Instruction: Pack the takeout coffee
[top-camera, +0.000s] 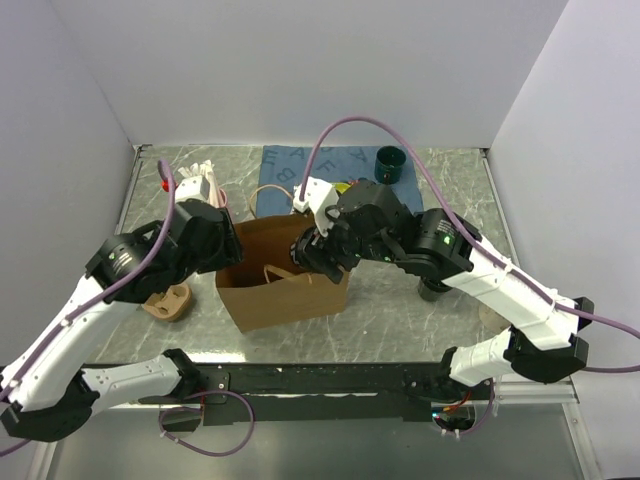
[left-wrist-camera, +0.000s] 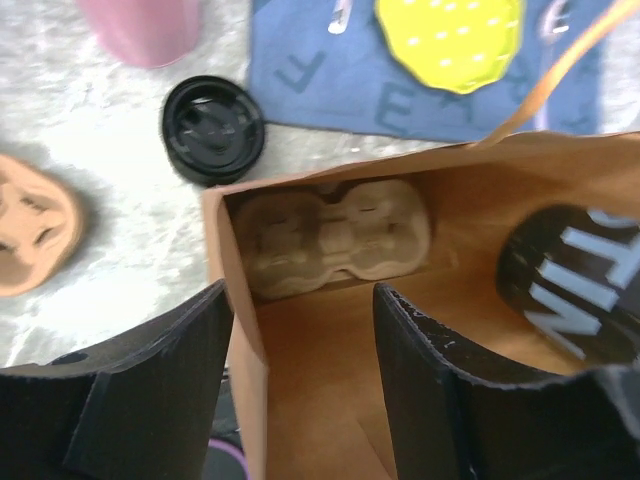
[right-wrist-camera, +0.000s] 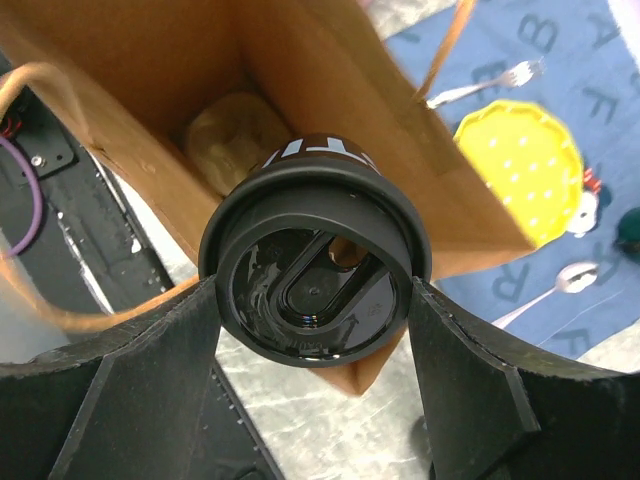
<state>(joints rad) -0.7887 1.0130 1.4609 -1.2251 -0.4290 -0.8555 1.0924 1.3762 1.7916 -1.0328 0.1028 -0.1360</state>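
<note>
**Ana:** What do you get from above?

**Ben:** A brown paper bag (top-camera: 285, 292) stands open mid-table. The right gripper (top-camera: 316, 254) hangs over its mouth, and the left gripper (top-camera: 222, 245) is at its left wall. Behind the bag lies a blue mat (top-camera: 290, 165) printed with letters. A dark green mug (top-camera: 389, 163) stands at the mat's far right end, and a pink cup (top-camera: 200, 185) of white straws stands far left.

**Ana:** And the left wrist camera?

**Ben:** Its fingers (left-wrist-camera: 160, 370) are spread apart, one outside the bag's wall and one inside. A pulp cup carrier (left-wrist-camera: 335, 235) lies on the bag's floor. At the right, the takeout coffee (left-wrist-camera: 570, 280) shows at the bag's mouth. It is black with pale lettering, but the letters are cut off and I cannot read them. Outside the bag, a round black lid (left-wrist-camera: 212, 128) sits near the pink cup. I cannot tell whether there is a cup under it. On the mat I can read an F and an E beside a yellow plate (left-wrist-camera: 450, 40).

**Ana:** Right wrist?

**Ben:** The two pads are clamped on the coffee, one on each side just under its lid. It is tilted over the open bag with the carrier below it. I cannot tell how far in it is. White letters curve round its side, too foreshortened to read. The mat shows B, A and F, and a fork (right-wrist-camera: 480, 85) and a spoon (right-wrist-camera: 560, 285) lie on it by the plate.
</note>
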